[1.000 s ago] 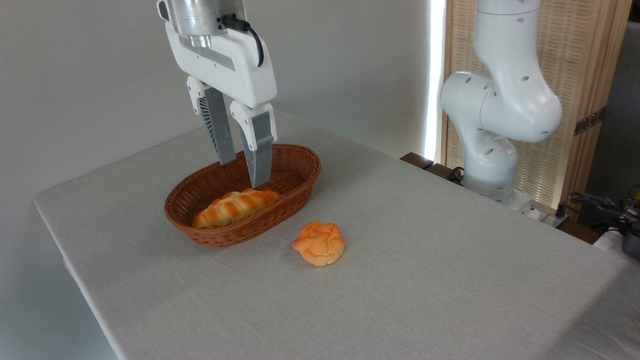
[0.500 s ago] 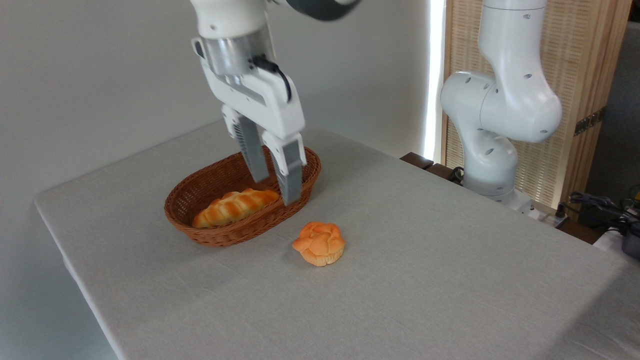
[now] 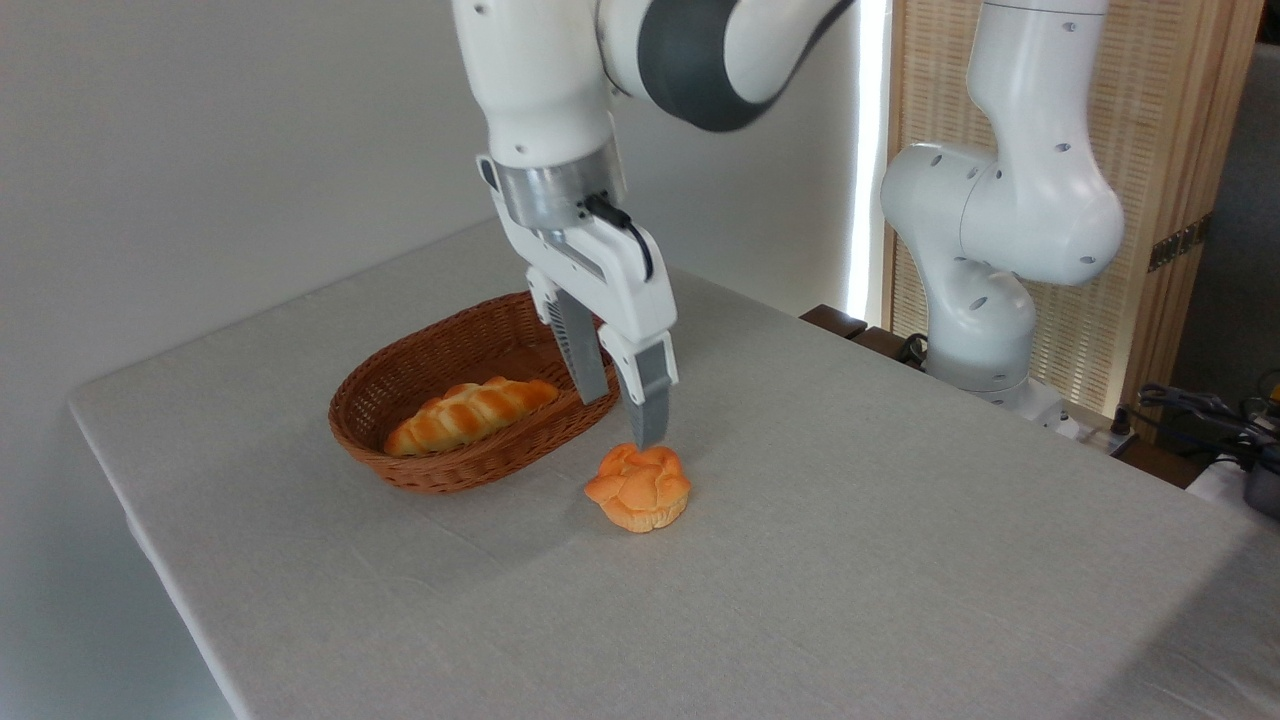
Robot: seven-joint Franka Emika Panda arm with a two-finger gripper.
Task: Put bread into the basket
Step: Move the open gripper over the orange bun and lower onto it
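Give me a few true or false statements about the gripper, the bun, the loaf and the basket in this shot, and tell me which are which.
1. The small round bun lies on the table, outside the basket. True.
2. The gripper is holding the bun. False: its fingers are apart and empty, just above the bun.
3. A long braided loaf lies inside the basket. True.
4. The basket is empty. False: the loaf is in it.
5. The bun sits to the left of the basket. False: it is to the basket's right and nearer the camera.
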